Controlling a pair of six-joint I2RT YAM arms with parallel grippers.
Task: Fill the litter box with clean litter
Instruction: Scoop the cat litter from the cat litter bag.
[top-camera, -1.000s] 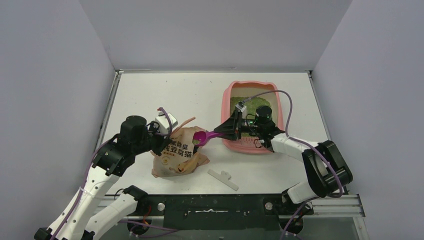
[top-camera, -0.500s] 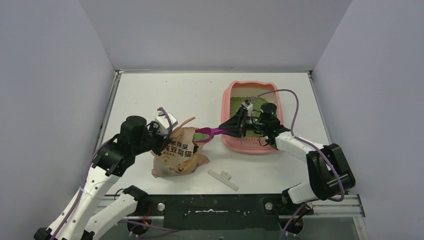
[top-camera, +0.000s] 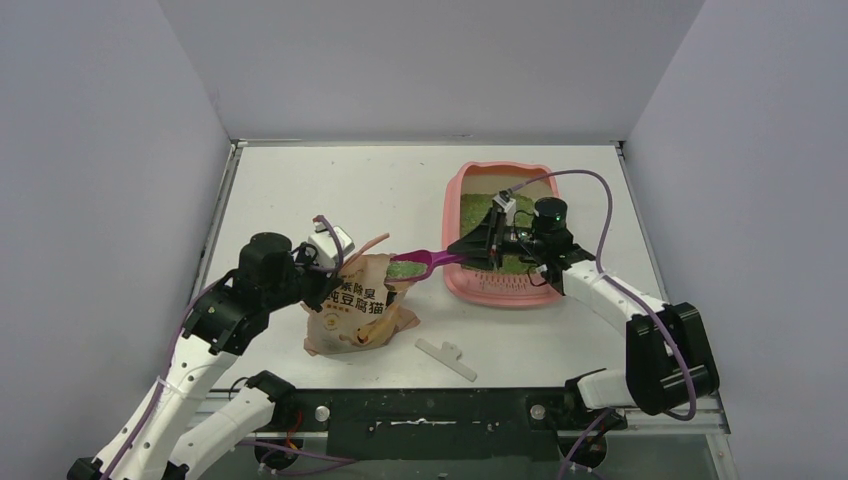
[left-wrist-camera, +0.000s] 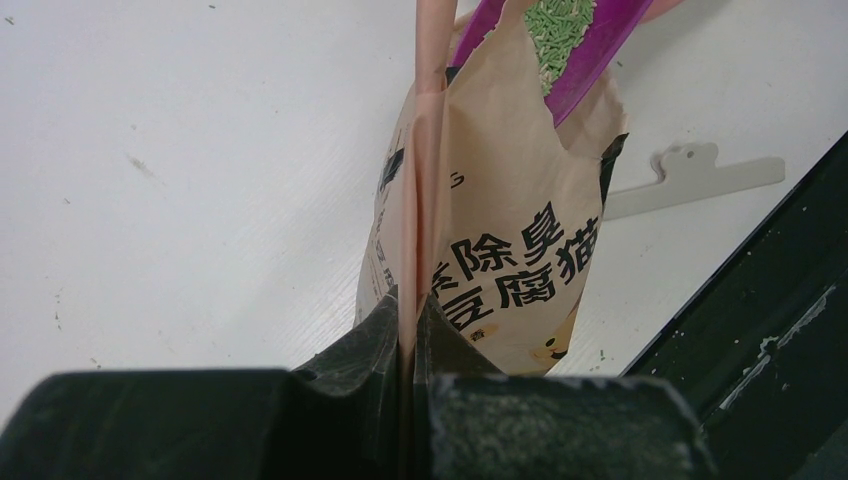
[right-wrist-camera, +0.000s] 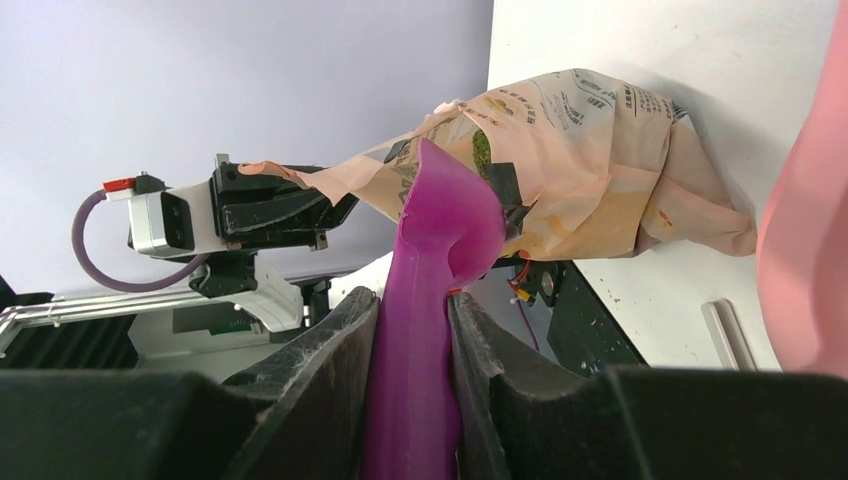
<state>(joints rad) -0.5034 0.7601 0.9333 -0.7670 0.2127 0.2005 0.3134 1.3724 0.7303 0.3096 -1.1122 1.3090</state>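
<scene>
Bag (top-camera: 355, 300) print I can read: 除臭, 豆腐猫. Left gripper (left-wrist-camera: 410, 315) pinched tight on its top flap. Right gripper (right-wrist-camera: 410, 330) clamped on scoop (top-camera: 415, 266) handle, with the loaded bowl at the bag mouth. Litter box (top-camera: 500, 170) sits far right, touching nothing but the table (top-camera: 330, 190). Litter (top-camera: 477, 210) lies inside.

Litter box (top-camera: 500, 170) right of bag (top-camera: 360, 305); litter (top-camera: 475, 210) inside.
</scene>
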